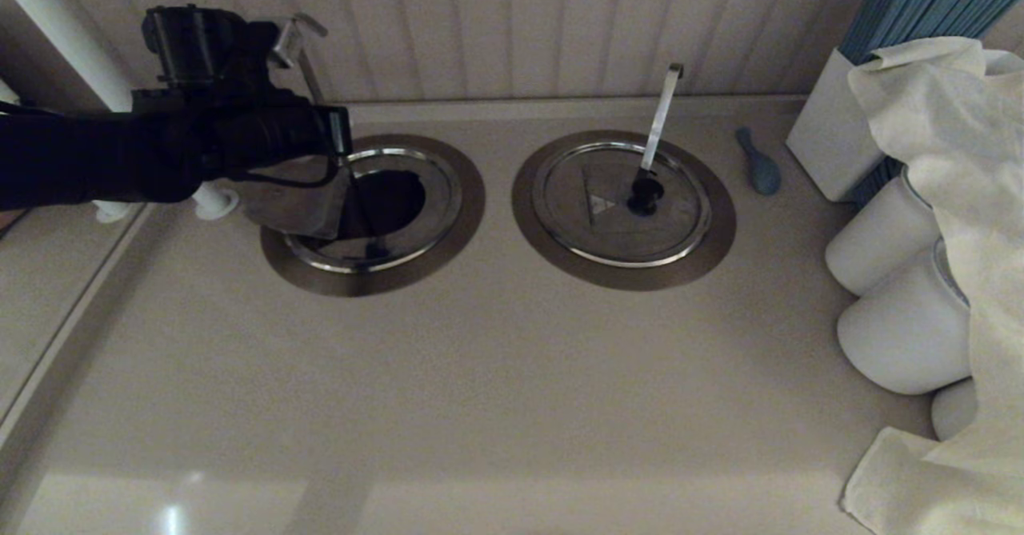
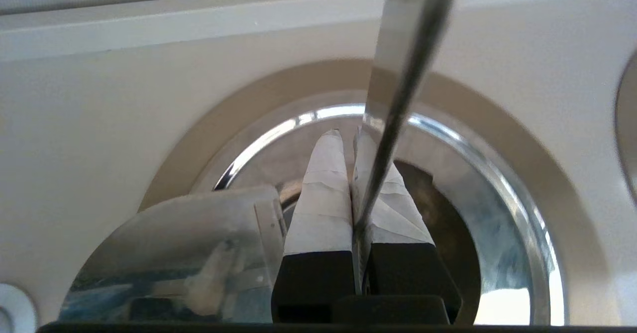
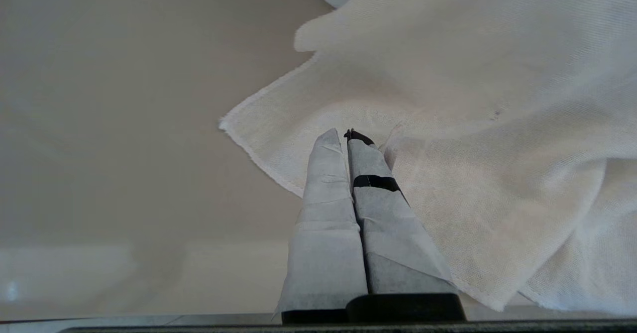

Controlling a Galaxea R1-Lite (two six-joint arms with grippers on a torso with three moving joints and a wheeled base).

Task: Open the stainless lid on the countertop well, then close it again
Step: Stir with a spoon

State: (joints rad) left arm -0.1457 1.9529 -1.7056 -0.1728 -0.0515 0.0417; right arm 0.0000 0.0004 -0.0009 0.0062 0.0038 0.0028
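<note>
The stainless lid (image 1: 436, 219) sits in the left countertop well (image 1: 376, 283). Its folding section (image 1: 292, 211) is tilted up, baring the dark hole (image 1: 396, 199). My left gripper (image 1: 346, 187) hangs over the well beside the raised section. In the left wrist view the gripper (image 2: 347, 134) is shut, and the thin handle (image 2: 398, 99) runs down into the seam between its fingers (image 2: 323, 198). The raised section (image 2: 174, 253) stands just outside one finger. The black knob is hidden. My right gripper (image 3: 347, 134) is shut and empty over a white cloth (image 3: 473, 173), outside the head view.
The twin lid (image 1: 592, 175) with a pale flat handle (image 1: 660, 115) lies closed to the right. A blue object (image 1: 760, 167), a white box (image 1: 824, 135) of blue straws, white cups (image 1: 880, 235) and a draped cloth (image 1: 960, 159) fill the right side. A wall runs along the back.
</note>
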